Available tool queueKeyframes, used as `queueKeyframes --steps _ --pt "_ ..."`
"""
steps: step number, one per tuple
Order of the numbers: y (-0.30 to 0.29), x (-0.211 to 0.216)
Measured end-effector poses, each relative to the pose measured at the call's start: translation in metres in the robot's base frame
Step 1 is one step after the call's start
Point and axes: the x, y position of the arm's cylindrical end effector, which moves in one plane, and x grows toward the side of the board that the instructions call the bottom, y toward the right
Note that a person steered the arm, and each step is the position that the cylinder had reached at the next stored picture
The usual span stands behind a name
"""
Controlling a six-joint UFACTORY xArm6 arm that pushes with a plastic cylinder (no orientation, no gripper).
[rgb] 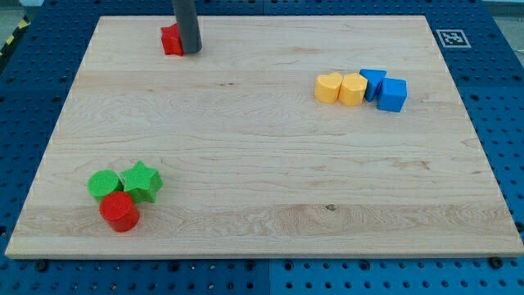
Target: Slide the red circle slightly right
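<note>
The red circle (pixel 119 212) lies near the board's bottom left corner. It touches a green circle (pixel 104 185) above it and a green star (pixel 142 181) at its upper right. My rod comes down at the view's top left, and my tip (pixel 190 51) rests on the board just right of a red block (pixel 171 39) of unclear shape, touching or almost touching it. The tip is far above the red circle, most of the board's height away.
A yellow heart, a yellow hexagon and two blue blocks (pixel 372 83) (pixel 392 94) form a row at the upper right. The wooden board (pixel 270 164) lies on a blue perforated table. A marker tag (pixel 450 38) sits at the top right.
</note>
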Motion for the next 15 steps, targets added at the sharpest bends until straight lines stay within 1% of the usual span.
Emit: queueKeyframes --steps 1,2,3,4,5,6,7,8,9,10,11,12,13,15 --pt "-0.021 -0.004" --pt "-0.034 -0.025" --pt "-0.039 -0.034" --pt "-0.002 0.045" --pt "0.045 0.142" --pt "0.078 0.237" --pt "0.076 0.343" --pt "0.072 0.343" --pt "0.03 0.342" --pt "-0.06 0.342" --pt "-0.094 0.341" --pt "-0.092 0.319" --pt "-0.076 0.319" --pt "0.005 0.323"
